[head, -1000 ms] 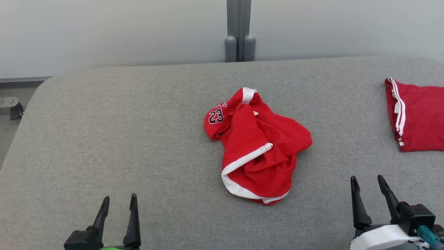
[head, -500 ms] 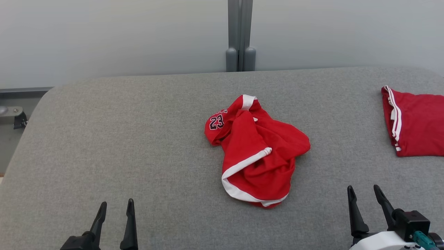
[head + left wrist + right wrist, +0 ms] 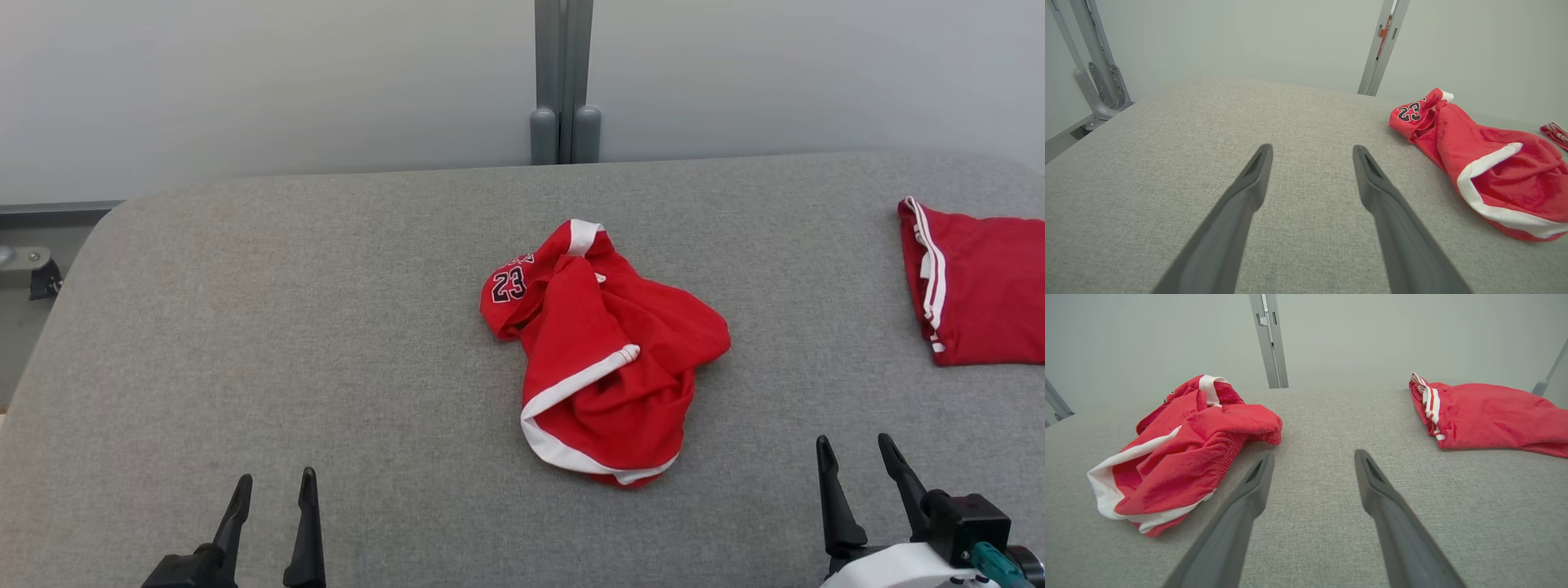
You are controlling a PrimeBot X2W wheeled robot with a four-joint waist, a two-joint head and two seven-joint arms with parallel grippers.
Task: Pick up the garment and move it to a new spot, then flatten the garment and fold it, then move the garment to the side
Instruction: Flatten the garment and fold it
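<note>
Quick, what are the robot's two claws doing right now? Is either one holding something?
Left claw: open, holding nothing.
Right claw: open, holding nothing.

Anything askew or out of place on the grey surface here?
The red garment lies crumpled in a heap at the centre, its white trim twisted. A second red garment lies flatter at the right edge. Nothing looks damaged.

Soft, even, bright light throughout; the garment throws only a faint shadow on its right side. Wrist views bend at the edges (wide-angle), tilting the post.
</note>
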